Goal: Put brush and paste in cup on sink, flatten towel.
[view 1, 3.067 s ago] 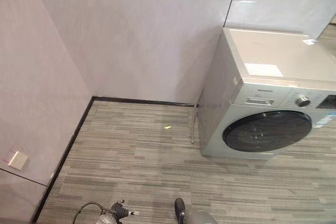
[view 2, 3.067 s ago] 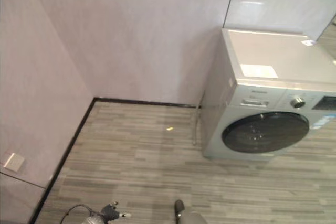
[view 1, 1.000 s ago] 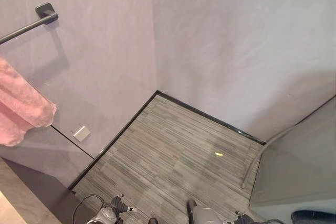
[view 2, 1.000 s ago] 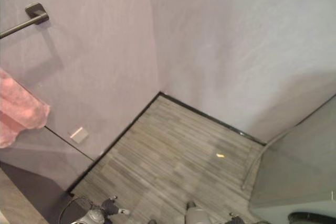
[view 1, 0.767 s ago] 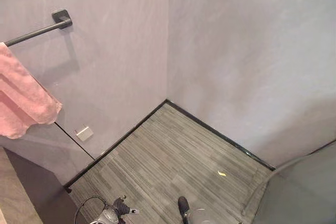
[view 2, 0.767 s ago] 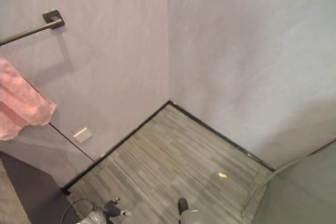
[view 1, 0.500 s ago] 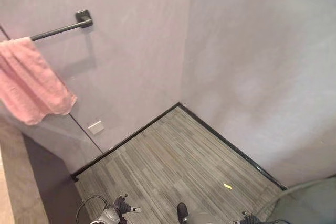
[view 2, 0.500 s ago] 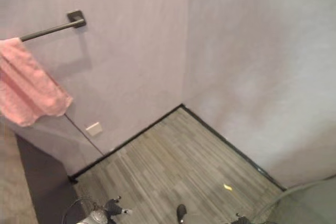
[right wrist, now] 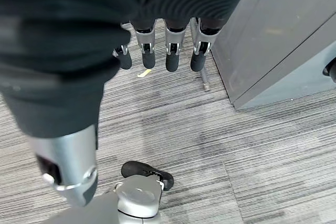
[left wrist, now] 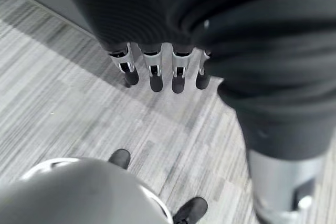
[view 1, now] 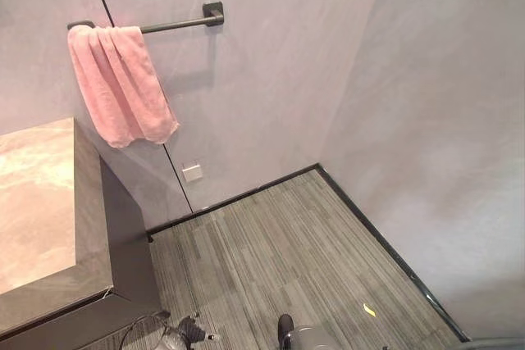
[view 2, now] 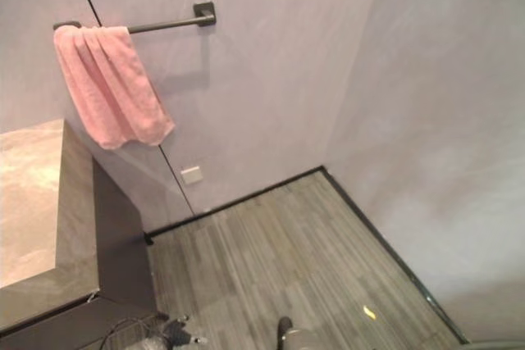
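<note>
A pink towel (view 1: 121, 81) hangs bunched at the left end of a dark wall rail (view 1: 176, 24); its lower edge is uneven. Below it stands a counter with a marbled top (view 1: 37, 202) and dark sides. My left hand (left wrist: 156, 72) hangs over the striped grey floor with straight fingers and holds nothing; it also shows low in the left eye view (view 1: 190, 333). My right hand (right wrist: 173, 51) hangs the same way, fingers straight and empty, beside a grey appliance.
The grey appliance's corner (right wrist: 273, 40) stands close to my right hand, with a thin pipe (right wrist: 205, 80) at its foot. A wall socket (view 1: 192, 171) sits low under the towel. A yellow scrap (view 1: 368, 310) lies on the floor by the right wall.
The camera has swung left: the washing machine has left the eye views, and the towel, rail and counter have come in. Both hands still hang at my sides.
</note>
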Motion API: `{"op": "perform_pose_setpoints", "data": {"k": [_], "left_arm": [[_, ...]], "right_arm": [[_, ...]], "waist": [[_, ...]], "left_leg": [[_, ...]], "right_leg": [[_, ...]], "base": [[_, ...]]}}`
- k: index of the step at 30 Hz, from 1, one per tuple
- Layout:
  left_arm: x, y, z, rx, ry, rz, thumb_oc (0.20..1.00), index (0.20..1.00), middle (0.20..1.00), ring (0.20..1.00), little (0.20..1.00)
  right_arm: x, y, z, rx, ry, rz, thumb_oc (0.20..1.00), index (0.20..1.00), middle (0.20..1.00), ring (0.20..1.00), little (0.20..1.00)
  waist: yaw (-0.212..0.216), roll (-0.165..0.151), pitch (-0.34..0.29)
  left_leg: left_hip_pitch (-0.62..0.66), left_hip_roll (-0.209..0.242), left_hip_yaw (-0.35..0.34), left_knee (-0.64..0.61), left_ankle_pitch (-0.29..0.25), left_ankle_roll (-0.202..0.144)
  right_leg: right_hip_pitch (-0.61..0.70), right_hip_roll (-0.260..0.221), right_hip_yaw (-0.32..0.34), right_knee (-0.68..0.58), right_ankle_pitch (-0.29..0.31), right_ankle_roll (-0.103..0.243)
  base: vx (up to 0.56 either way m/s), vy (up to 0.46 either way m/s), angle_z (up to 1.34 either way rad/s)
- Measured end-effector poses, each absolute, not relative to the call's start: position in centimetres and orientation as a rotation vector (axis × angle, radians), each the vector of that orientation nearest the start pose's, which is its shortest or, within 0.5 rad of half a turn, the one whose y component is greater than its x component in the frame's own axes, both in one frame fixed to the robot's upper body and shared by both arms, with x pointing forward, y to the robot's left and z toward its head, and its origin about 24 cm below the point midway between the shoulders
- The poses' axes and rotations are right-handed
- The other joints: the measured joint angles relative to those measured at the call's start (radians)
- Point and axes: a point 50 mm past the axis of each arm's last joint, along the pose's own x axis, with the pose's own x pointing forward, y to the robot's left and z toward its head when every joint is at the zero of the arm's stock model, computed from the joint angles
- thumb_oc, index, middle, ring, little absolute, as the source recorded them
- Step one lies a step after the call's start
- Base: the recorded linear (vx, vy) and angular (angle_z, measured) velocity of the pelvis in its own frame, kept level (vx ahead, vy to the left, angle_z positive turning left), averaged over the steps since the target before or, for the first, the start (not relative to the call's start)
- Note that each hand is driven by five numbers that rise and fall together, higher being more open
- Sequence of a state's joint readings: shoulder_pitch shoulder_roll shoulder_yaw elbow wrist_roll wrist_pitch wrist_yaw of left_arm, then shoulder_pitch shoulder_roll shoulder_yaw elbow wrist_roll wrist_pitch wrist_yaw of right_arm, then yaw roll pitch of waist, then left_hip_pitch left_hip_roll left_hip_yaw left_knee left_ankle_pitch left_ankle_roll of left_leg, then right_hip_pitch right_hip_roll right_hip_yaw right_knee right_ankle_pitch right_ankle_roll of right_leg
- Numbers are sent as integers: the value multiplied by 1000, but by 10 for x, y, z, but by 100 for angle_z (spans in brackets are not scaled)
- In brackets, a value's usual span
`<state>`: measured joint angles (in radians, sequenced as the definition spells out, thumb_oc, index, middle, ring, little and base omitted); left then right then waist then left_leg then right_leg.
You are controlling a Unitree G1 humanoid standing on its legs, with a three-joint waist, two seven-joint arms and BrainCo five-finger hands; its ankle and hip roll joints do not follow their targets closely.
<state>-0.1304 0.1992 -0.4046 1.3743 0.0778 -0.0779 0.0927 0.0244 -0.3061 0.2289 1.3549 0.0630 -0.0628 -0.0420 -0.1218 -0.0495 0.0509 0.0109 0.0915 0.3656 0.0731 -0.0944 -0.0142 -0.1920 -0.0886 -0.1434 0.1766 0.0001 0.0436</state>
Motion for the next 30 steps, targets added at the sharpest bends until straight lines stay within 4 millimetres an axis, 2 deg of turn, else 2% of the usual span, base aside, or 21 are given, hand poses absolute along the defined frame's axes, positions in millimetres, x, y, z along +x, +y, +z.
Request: {"op": "perform_pose_setpoints", "data": {"k": [2, 4, 5, 6, 7, 8, 9, 10, 12, 14, 16, 21, 22, 23, 24, 27, 28, 29, 30], "left_arm": [[106, 209, -164, 578, 1175, -195, 1000, 1000, 1000, 1000, 1000], [107, 209, -164, 579, 1171, -194, 1000, 1000, 1000, 1000, 1000], [110, 213, -162, 586, 1165, -188, 1000, 1000, 1000, 1000, 1000], [113, 217, -161, 599, 1156, -182, 1000, 1000, 1000, 1000, 1000], [117, 223, -158, 616, 1151, -172, 1000, 1000, 1000, 1000, 1000], [118, 229, -157, 636, 1150, -167, 1000, 1000, 1000, 1000, 1000], [117, 233, -156, 646, 1153, -163, 1000, 1000, 1000, 1000, 1000], [111, 240, -156, 656, 1172, -154, 1000, 1000, 1000, 1000, 1000], [106, 240, -158, 655, 1191, -153, 1000, 1000, 1000, 1000, 1000], [110, 232, -158, 638, 1170, -167, 1000, 1000, 1000, 1000, 1000], [110, 233, -158, 627, 1170, -154, 1000, 1000, 1000, 1000, 1000], [116, 234, -156, 614, 1152, -133, 1000, 1000, 1000, 1000, 1000], [116, 232, -157, 608, 1150, -135, 1000, 1000, 1000, 1000, 1000], [120, 231, -156, 609, 1136, -135, 1000, 1000, 1000, 1000, 1000], [127, 231, -153, 617, 1118, -130, 1000, 1000, 1000, 1000, 1000], [129, 231, -153, 618, 1112, -130, 1000, 1000, 1000, 1000, 1000], [130, 230, -153, 616, 1110, -132, 1000, 1000, 1000, 1000, 1000], [130, 228, -153, 613, 1108, -134, 1000, 1000, 1000, 1000, 1000], [133, 226, -152, 611, 1098, -138, 1000, 1000, 1000, 1000, 1000]], "right_arm": [[56, -261, -161, -381, 1316, -83, 1000, 1000, 1000, 1000, 1000], [58, -259, -161, -378, 1309, -78, 1000, 1000, 1000, 1000, 1000], [67, -257, -161, -374, 1284, -72, 1000, 1000, 1000, 1000, 1000], [73, -252, -161, -369, 1268, -62, 1000, 1000, 1000, 1000, 1000], [81, -246, -161, -374, 1238, -30, 1000, 1000, 1000, 1000, 1000], [78, -240, -163, -372, 1243, -7, 1000, 1000, 1000, 1000, 1000], [77, -238, -163, -367, 1247, -4, 1000, 1000, 1000, 1000, 1000], [81, -234, -163, -361, 1233, 1, 1000, 1000, 1000, 1000, 1000], [88, -234, -162, -365, 1217, 2, 1000, 1000, 1000, 1000, 1000], [87, -238, -161, -396, 1219, 16, 1000, 1000, 1000, 1000, 1000], [85, -239, -162, -405, 1226, 18, 1000, 1000, 1000, 1000, 1000], [87, -257, -156, -441, 1221, -14, 1000, 1000, 1000, 1000, 1000], [87, -261, -155, -447, 1220, -26, 1000, 1000, 1000, 1000, 1000], [86, -264, -154, -451, 1224, -32, 1000, 1000, 1000, 1000, 1000], [83, -266, -154, -455, 1236, -37, 1000, 1000, 1000, 1000, 1000], [77, -270, -155, -452, 1255, -53, 1000, 1000, 1000, 1000, 1000], [78, -274, -153, -463, 1251, -61, 1000, 1000, 1000, 1000, 1000], [78, -277, -152, -472, 1253, -67, 1000, 1000, 1000, 1000, 1000], [72, -283, -151, -486, 1271, -83, 1000, 1000, 1000, 1000, 1000]], "waist": [[0, 12, -22], [0, 13, -24], [1, 9, -11], [-7, 1, 2], [-12, -1, 20], [-26, -4, 20], [-24, -13, 19], [-11, -31, 25], [-4, -22, 30], [-2, 10, 53], [0, 17, 51], [8, 21, 46], [8, 35, 37], [3, 40, 37], [3, 37, 40], [2, 30, 45], [3, 25, 55], [-3, 26, 56], [-9, 35, 57]], "left_leg": [[22, -29, -12, -55, 31, 19], [27, -41, -28, -68, 34, 22], [25, -55, -37, -69, 32, 27], [24, -66, -49, -78, 34, 36], [24, -72, -79, -82, 44, 45], [27, -67, -121, -106, 65, 40], [28, -70, -120, -121, 79, 31], [39, -69, -116, -130, 85, 22], [41, -49, -126, -135, 78, 14], [53, -10, -143, -129, 84, -2], [64, 22, -146, -106, 86, -5], [53, 85, -165, -70, 88, -10], [19, 105, -173, -39, 88, -17], [-13, 110, -201, -15, 105, -41], [-38, 112, -223, -5, 134, -77], [-47, 110, -218, -12, 205, -86], [-49, 82, -220, 0, 222, -97], [-56, 69, -217, 18, 217, -101], [-69, 16, -209, 28, 184, -91]], "right_leg": [[12, -6, 3, -23, 11, 10], [18, -14, 1, -16, 12, 23], [5, -28, 12, 23, 14, 32], [-25, -32, 68, 86, -2, 54], [-51, -19, 197, 155, -30, 83], [-46, 32, 375, 168, -78, 104], [-43, 29, 371, 140, -76, 100], [-26, -3, 314, 63, -47, 91], [9, -13, 225, -28, -18, 91], [75, 20, 191, -102, 26, 67], [121, 51, 178, -142, 30, 42], [121, 116, 158, -119, -4, -18], [91, 131, 145, -86, -20, -36], [71, 137, 125, -51, -32, -48], [48, 131, 106, -27, -51, -66], [56, 129, 99, -32, -58, -78], [75, 117, 96, -48, -57, -84], [85, 105, 77, -61, -54, -87], [89, 97, 62, -83, -48, -78]], "base": [[10, 157, 2], [-33, 129, 18], [-25, 100, 21], [26, 36, 47], [37, -11, 92], [44, -87, 92], [37, -114, 58], [56, -113, 2], [55, -104, 4], [14, -206, 17], [4, -297, 8], [-16, -250, 6], [-22, -287, 30], [-10, -280, 54], [11, -144, 58], [12, -75, 30], [6, -16, 26], [1, 18, 44], [26, 57, 40]]}}
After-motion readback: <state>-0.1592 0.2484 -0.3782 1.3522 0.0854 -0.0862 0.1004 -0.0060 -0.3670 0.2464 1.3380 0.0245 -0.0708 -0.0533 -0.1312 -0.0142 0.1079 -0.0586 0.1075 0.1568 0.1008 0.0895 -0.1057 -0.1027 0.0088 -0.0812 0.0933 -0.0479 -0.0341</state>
